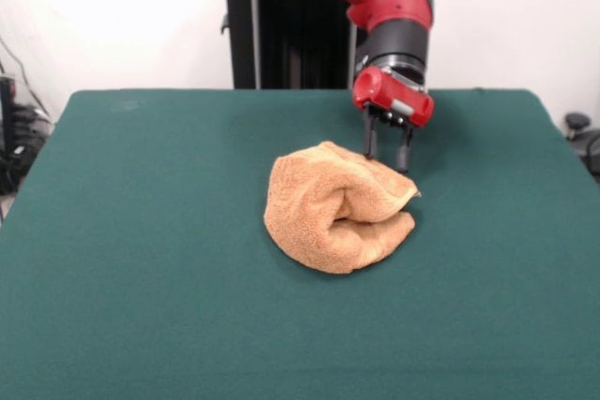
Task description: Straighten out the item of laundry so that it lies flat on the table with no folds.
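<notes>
The gripper [386,158] hangs from the red arm with its two dark fingers [370,142] spread apart and pointing down, their tips at the far upper edge of the towel [333,219], seemingly just touching or a hair above it; nothing is pinched between them. The towel sits directly below and in front of the gripper, near the middle of the table [141,231], bunched into a thick roll: a top layer drapes over from the far side, and a fold curls back under it, opening toward the gripper's side where a pointed corner [411,196] sticks out just beneath the fingertips. The step in hand looks like taking hold of that top layer or corner to peel it open. To do it well, the fingers should probably come down around a single layer at the exposed corner rather than into the thick rolled part, close firmly, lift only enough to free the layer, then draw it away from the bulk so the roll unwinds. Grabbing several layers at once would likely drag the whole bundle across the green cloth instead of opening it.
</notes>
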`<act>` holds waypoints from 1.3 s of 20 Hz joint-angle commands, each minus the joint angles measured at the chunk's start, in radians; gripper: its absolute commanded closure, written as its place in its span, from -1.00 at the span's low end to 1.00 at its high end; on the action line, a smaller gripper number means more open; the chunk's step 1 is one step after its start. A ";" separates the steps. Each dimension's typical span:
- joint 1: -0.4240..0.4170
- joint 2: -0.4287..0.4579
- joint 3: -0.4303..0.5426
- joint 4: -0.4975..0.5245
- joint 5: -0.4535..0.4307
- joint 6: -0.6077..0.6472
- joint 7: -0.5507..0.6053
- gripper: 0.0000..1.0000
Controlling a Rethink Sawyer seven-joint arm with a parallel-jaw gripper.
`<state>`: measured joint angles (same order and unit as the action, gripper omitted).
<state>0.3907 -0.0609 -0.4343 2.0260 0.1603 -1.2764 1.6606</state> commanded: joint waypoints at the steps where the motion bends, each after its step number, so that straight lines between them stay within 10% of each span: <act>1: 0.017 0.003 0.031 -0.111 0.089 -0.045 0.093 -1.00; 26: 0.036 0.057 0.037 -0.152 0.128 0.015 0.045 -1.00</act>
<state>0.4034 -0.0339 -0.4357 2.0219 0.2237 -1.3038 1.6606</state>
